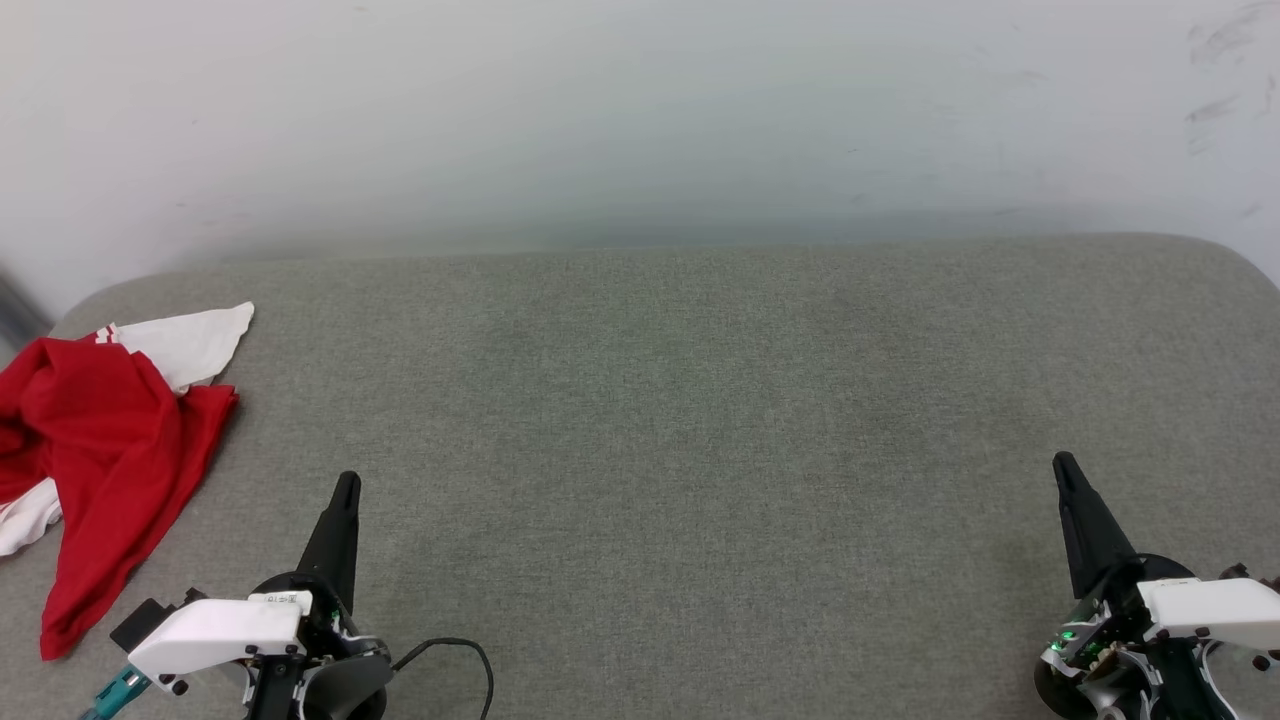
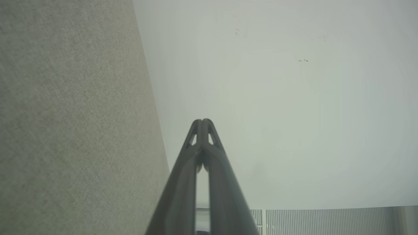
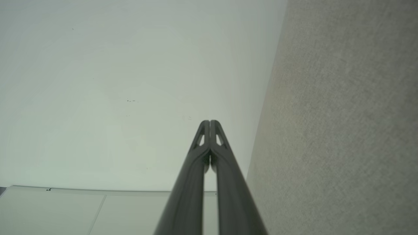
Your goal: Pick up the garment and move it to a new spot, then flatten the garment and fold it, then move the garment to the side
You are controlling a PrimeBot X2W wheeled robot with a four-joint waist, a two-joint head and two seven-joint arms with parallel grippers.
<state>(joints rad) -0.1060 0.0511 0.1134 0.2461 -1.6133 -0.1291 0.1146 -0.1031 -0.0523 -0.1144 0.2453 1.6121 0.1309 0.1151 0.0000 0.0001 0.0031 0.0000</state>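
Shirt (image 1: 95, 440) crumpled at far left of couch (image 1: 700, 420); left gripper (image 1: 345, 485) and right gripper (image 1: 1062, 465) both closed, holding nothing, well apart from it

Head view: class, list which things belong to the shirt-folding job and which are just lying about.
Job: red-and-white shirt, left claw, right claw, grey cushioned top.
Lying about: black cable, white wall.

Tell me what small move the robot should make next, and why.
Probably swing the left gripper, jaws shut, toward the crumpled red jersey T-shirt with white sleeves: it lies untouched at the grey fabric surface's left edge, nearest that arm.
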